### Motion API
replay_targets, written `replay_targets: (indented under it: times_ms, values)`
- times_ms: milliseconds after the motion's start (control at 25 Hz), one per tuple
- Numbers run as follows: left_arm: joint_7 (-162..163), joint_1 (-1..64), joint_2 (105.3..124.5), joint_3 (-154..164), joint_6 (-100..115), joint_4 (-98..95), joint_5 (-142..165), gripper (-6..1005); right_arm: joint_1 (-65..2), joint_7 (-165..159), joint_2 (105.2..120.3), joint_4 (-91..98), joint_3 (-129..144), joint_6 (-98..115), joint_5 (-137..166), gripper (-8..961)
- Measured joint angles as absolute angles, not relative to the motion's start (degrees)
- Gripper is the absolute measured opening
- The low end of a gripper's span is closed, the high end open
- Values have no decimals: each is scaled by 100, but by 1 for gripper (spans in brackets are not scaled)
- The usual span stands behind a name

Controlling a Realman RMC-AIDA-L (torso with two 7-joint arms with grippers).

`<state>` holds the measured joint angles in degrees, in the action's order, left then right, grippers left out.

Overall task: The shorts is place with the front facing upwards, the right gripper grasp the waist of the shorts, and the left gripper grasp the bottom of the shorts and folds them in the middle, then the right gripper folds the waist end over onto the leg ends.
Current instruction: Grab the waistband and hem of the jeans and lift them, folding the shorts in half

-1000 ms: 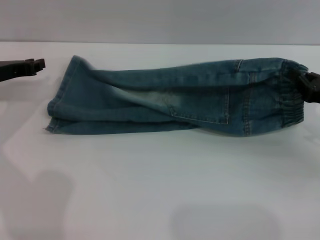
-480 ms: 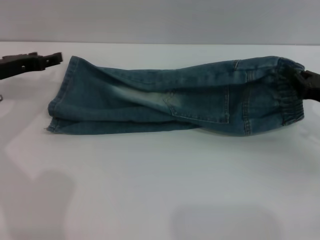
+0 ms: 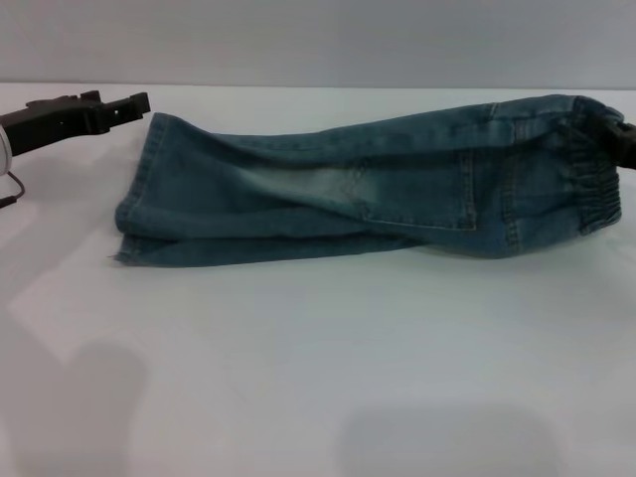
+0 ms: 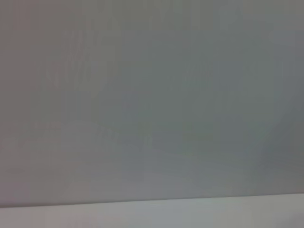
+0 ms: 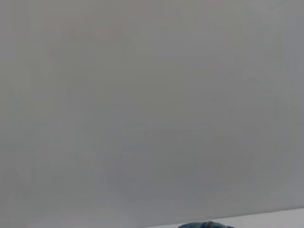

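The blue denim shorts (image 3: 397,194) lie folded lengthwise across the white table (image 3: 318,358), pocket side up. The gathered waist (image 3: 596,184) is at the far right, raised a little off the table. My right gripper (image 3: 622,145) is shut on it at the picture's edge. The leg ends (image 3: 134,214) lie flat at the left. My left gripper (image 3: 139,100) hovers just beyond the far corner of the hems, apart from the cloth. In the right wrist view only a sliver of denim (image 5: 204,224) shows. The left wrist view shows no shorts.
A grey wall (image 3: 318,40) runs behind the table's far edge. A thin cable (image 3: 12,189) loops below the left wrist.
The shorts have slid to the right with the right gripper, and the waist end rose slightly. The left gripper has moved right, up to the far hem corner.
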<state>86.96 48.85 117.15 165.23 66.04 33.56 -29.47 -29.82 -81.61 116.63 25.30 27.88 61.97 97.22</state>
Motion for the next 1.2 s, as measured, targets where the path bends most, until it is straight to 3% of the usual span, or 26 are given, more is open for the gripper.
replay_targets:
  times_ms: [560, 1000, 1200]
  values:
    - [8617, 4857, 11731, 16523, 6759, 3340, -2954, 811, -3205, -8636, 11685, 2452, 3346, 4577, 9685, 65]
    - [8555, 4807, 11733, 16523, 6759, 3278, -2959, 811, -3317, -8630, 11664, 2380, 3477, 4085, 9713, 480]
    - [8552, 4807, 11734, 16523, 6759, 3244, -2962, 810, -3285, -8891, 11574, 2371, 3743, 4076, 9719, 499]
